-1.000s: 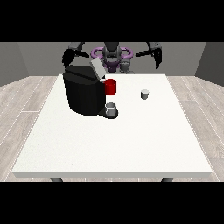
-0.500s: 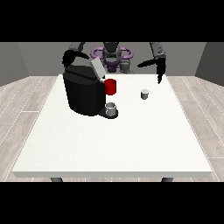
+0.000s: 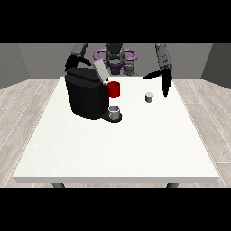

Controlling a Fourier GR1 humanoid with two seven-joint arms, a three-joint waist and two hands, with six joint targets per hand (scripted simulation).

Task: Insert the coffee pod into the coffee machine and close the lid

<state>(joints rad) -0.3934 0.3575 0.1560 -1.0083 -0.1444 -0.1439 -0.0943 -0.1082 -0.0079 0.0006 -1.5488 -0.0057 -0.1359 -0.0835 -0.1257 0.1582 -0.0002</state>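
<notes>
A black coffee machine (image 3: 85,97) stands on the left half of the white table (image 3: 117,144), its grey lid (image 3: 100,71) tilted up and open. A red part (image 3: 114,89) sticks out at its front, above a grey cup (image 3: 115,111) on its base. The small white coffee pod (image 3: 149,97) stands upright on the table, right of the machine. The hand at the view's right (image 3: 165,83) hangs just right of and above the pod, fingers pointing down and straight, thumb out to the left, apart from the pod. The hand at the view's left (image 3: 72,61) is behind the machine's top.
The robot's torso (image 3: 115,58) with a purple ring stands behind the table's far edge. Bare white table surface stretches from the machine and pod towards the near edge.
The arm at the view's right has swung forward and down, bringing its hand from near the robot's shoulder to just beside the pod. The pod and machine have not moved; the other hand has sunk a little.
</notes>
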